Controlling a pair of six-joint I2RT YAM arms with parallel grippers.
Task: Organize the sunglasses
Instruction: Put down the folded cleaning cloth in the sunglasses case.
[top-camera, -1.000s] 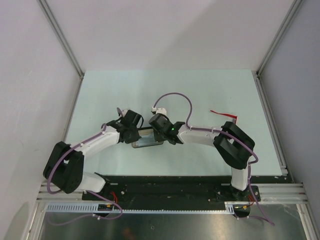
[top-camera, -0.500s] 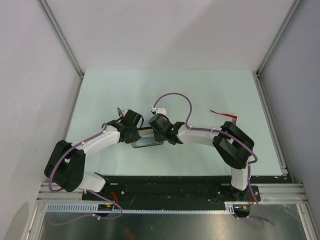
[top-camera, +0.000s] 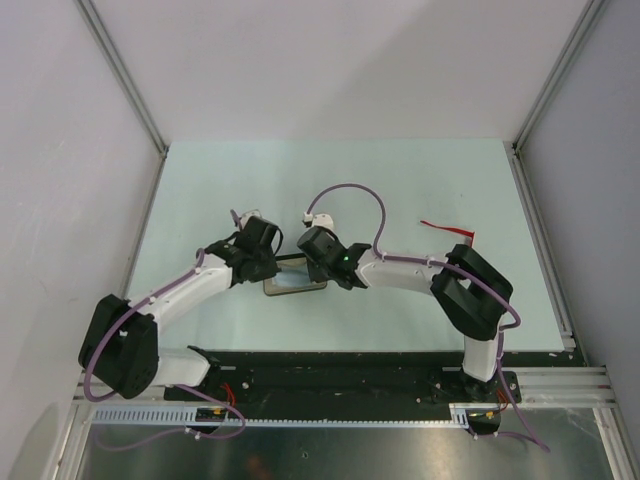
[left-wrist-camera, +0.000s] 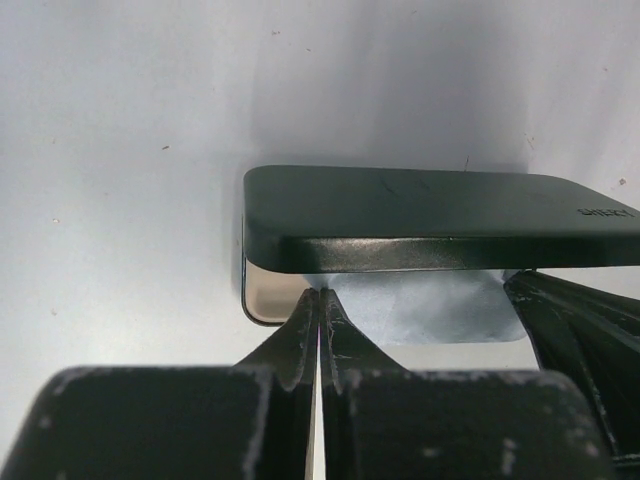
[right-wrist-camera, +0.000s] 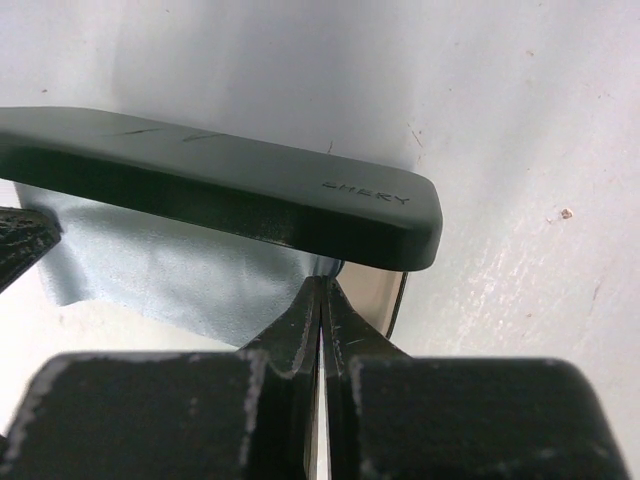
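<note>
Pale table (top-camera: 400, 170), open room toward far and left edges. From above only: red sunglasses (top-camera: 433, 223) near the right edge, partly behind the right arm, well apart from the black case (top-camera: 296, 287). Wrist and top views: lid raised, grey-blue cloth (left-wrist-camera: 430, 312) beneath (inside the case). Left gripper (left-wrist-camera: 318, 296) and right gripper (right-wrist-camera: 320, 285) pinched shut at opposite case ends.

This is a robotics lab test cell. Blank pale panel walls (top-camera: 330, 60), held in bare aluminium frame posts (top-camera: 122, 75), box in a plain pale-green tabletop (top-camera: 200, 180). Along the bottom of the frame, two white-and-black robot arms (top-camera: 190, 290) are bolted to a black base plate (top-camera: 340, 375) on an aluminium rail (top-camera: 560, 380). Loose purple cables (top-camera: 350, 188) and a slotted cable duct (top-camera: 150, 412) complete the rig.
</note>
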